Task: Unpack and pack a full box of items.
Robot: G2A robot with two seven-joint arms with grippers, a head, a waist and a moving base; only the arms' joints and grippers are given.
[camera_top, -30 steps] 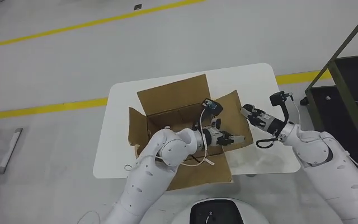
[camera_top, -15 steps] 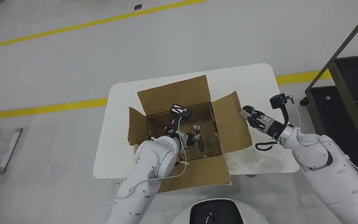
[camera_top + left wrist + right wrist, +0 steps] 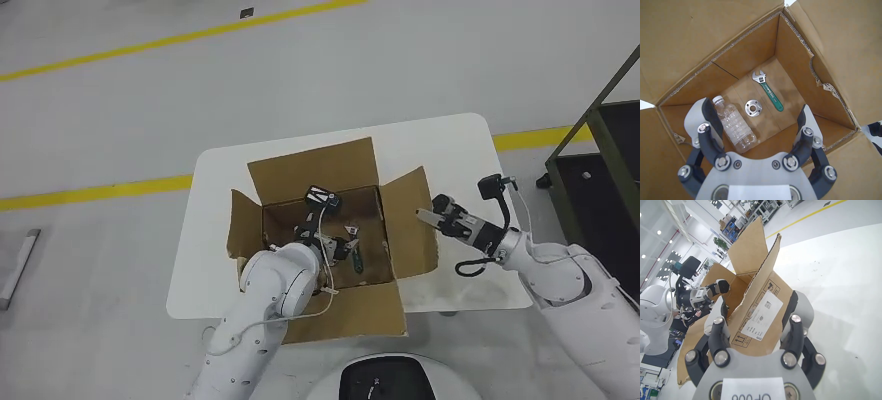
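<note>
Well, my left gripper (image 3: pixel 755 106) hangs wide open, empty, over the box (image 3: pixel 745 56). The bottle (image 3: pixel 734 126) lies near a wall on its floor. It looks light and crushable, so I'd pinch mid-body gently. My right gripper (image 3: pixel 761 302), open, straddles a flap (image 3: pixel 753 289).

We find the box (image 3: pixel 310 170) in the middle of the tabletop (image 3: pixel 450 150), its front flap overhanging the front edge. On its floor the ring (image 3: pixel 753 108) lies between bottle (image 3: pixel 734 125) and wrench (image 3: pixel 768 91), the wrench nearest the right wall. The left gripper (image 3: pixel 755 106) hangs over the opening, the right gripper (image 3: pixel 760 298) at the right flap.
</note>
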